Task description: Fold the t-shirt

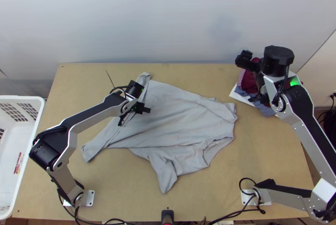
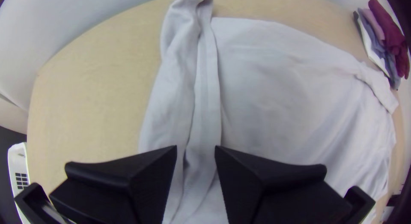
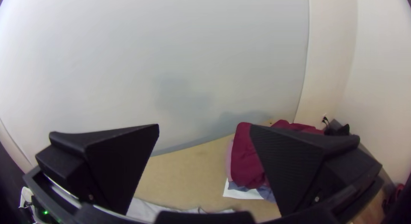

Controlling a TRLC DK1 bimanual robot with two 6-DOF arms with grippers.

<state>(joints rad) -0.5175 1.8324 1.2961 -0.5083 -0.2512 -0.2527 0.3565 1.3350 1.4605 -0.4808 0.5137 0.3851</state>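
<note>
The light grey t-shirt (image 1: 180, 116) lies mostly spread across the middle of the table, wrinkled, with one part pointing to the near edge. Its left side is doubled over in a long narrow strip. Over that strip my left gripper (image 1: 133, 116) stands open; in the left wrist view, the gap of the left gripper (image 2: 196, 148) has the strip of the shirt (image 2: 205, 100) below it. My right gripper (image 1: 247, 79) is raised at the far right, off the shirt. The right gripper (image 3: 204, 126) is wide open in its wrist view, with nothing between its fingers.
A pile of folded clothes (image 1: 249, 83), maroon on top, rests on a white sheet (image 1: 242, 96) at the far right, beneath the right arm. A white basket (image 1: 37, 118) stands off the table's left side. Bare wood (image 1: 264, 149) lies right of the shirt.
</note>
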